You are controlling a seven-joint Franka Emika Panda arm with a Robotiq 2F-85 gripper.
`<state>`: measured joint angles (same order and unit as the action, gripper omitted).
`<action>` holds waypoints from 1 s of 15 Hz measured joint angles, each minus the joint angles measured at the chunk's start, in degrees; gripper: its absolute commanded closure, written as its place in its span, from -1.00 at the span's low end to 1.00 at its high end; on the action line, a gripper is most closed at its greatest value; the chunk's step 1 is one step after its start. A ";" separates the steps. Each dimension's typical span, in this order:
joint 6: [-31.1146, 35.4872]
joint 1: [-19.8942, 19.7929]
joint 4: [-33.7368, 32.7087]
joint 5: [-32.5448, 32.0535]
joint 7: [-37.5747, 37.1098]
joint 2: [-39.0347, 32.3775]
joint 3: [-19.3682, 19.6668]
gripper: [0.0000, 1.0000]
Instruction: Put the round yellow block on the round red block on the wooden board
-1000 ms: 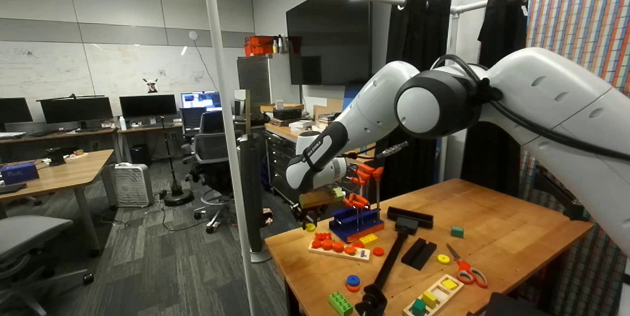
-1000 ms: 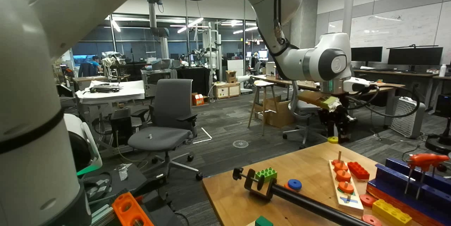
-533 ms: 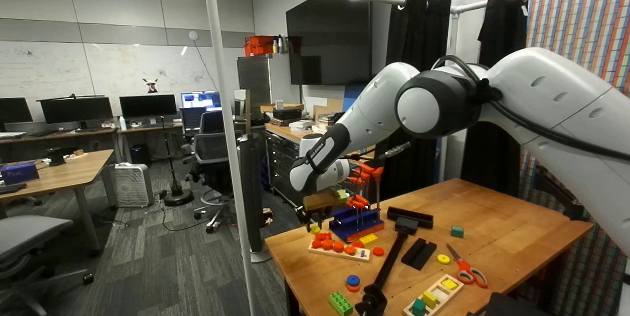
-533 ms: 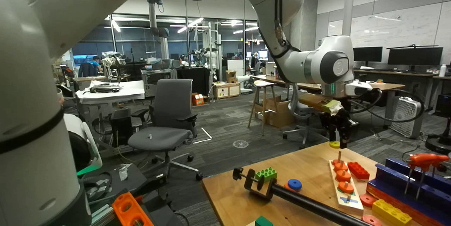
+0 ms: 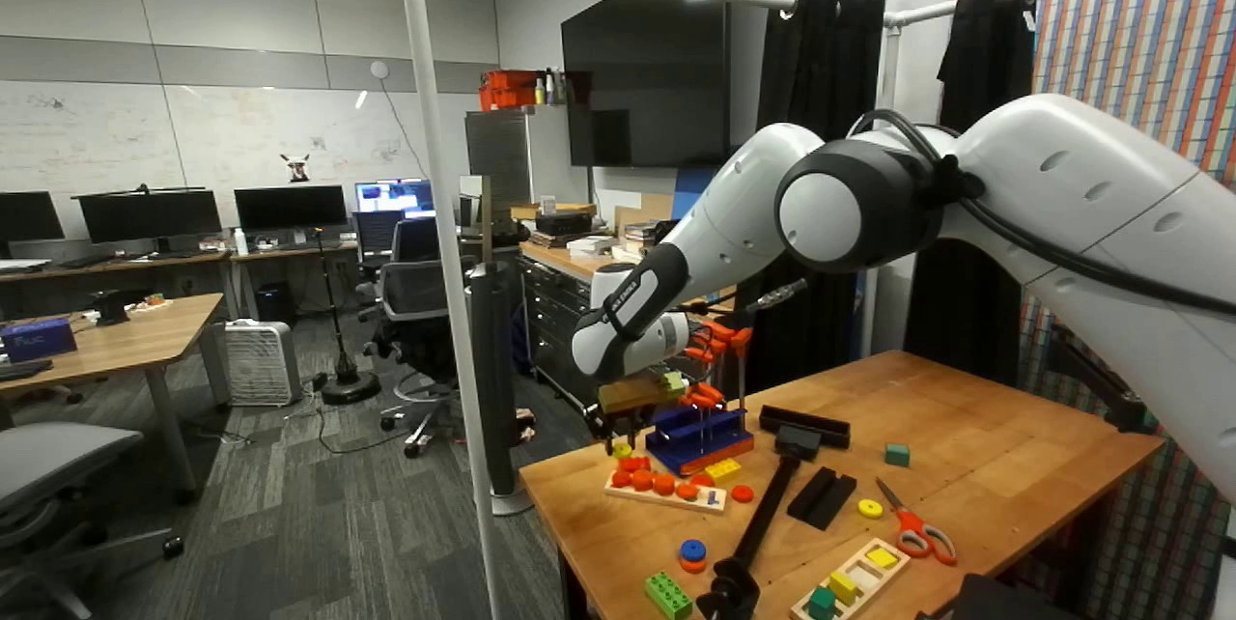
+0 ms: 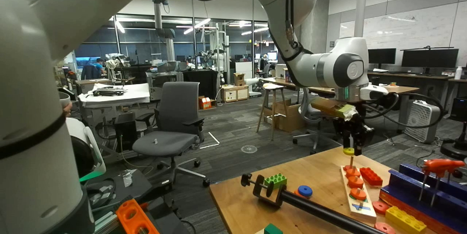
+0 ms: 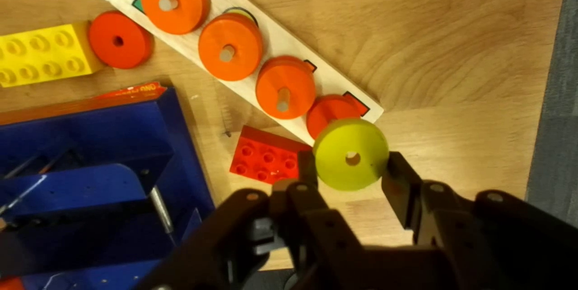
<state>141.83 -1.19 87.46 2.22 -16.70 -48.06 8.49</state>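
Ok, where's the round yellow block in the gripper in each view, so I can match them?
In an exterior view: round yellow block, lower half, mid-width, left of the blue rack.
In an exterior view: round yellow block, lower right, just above a peg in the picture.
Wrist view: round yellow block, right of and slightly below centre, in the gripper.
Shared landmark: the pegged wooden board, in all three views.
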 measured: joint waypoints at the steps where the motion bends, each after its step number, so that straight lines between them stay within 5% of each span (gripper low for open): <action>1: -0.02 -0.02 0.00 0.00 0.00 -0.08 0.00 0.57; 15: -0.98 -0.10 -0.77 0.00 0.01 -1.36 -0.02 0.57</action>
<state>140.85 -1.29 86.68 2.22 -16.69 -49.42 8.48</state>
